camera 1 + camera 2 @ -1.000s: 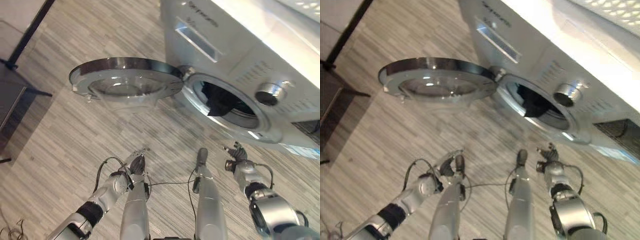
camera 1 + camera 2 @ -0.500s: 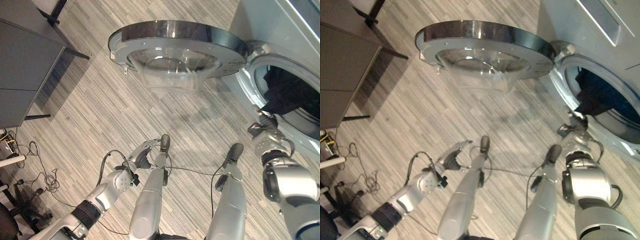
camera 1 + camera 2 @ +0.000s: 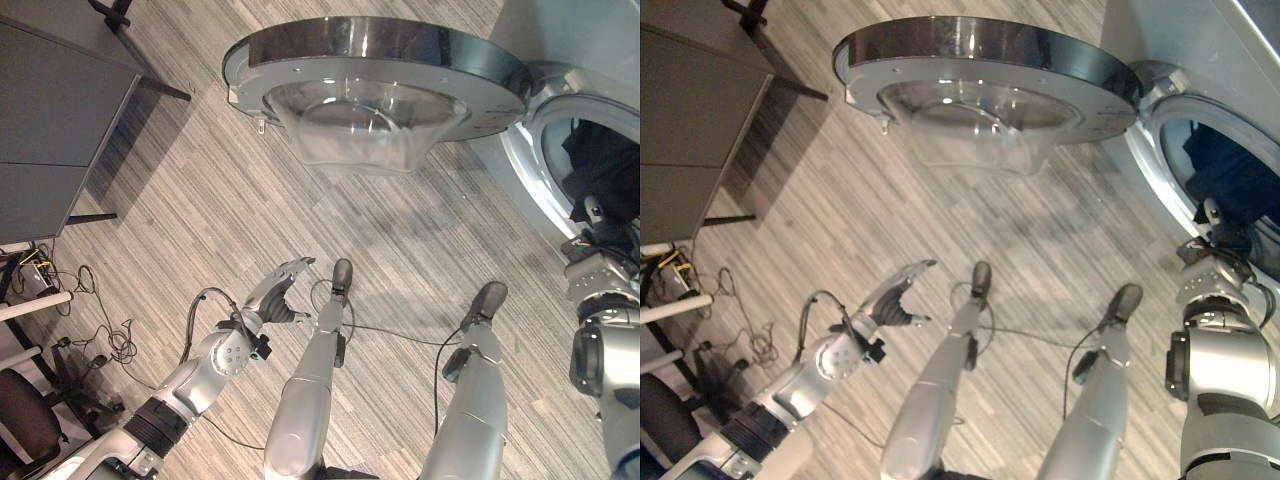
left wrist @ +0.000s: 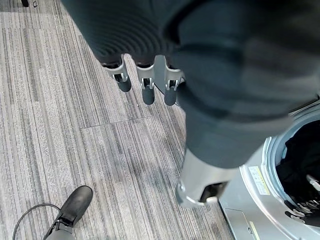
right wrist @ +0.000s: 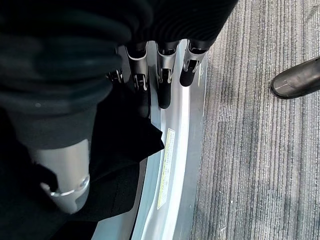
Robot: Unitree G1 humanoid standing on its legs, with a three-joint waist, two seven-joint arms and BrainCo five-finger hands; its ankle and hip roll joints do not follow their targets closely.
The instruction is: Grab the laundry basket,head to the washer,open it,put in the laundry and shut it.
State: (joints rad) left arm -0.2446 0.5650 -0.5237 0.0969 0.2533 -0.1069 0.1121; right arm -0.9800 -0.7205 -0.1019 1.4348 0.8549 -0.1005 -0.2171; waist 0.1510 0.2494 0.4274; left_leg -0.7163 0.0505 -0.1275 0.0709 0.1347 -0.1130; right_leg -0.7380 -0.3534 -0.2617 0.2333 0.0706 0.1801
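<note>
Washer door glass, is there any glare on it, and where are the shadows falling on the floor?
In the left eye view, bright highlights sit on the washer door, on its dark rim and clear bowl; its soft shadow darkens the floor just below it. In the right wrist view, the dark laundry inside the drum shows almost no detail beside the right hand.

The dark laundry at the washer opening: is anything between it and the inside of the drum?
Nothing visible blocks it. The door is swung wide open, and the dark laundry lies over the opening's rim beside the right hand.
</note>
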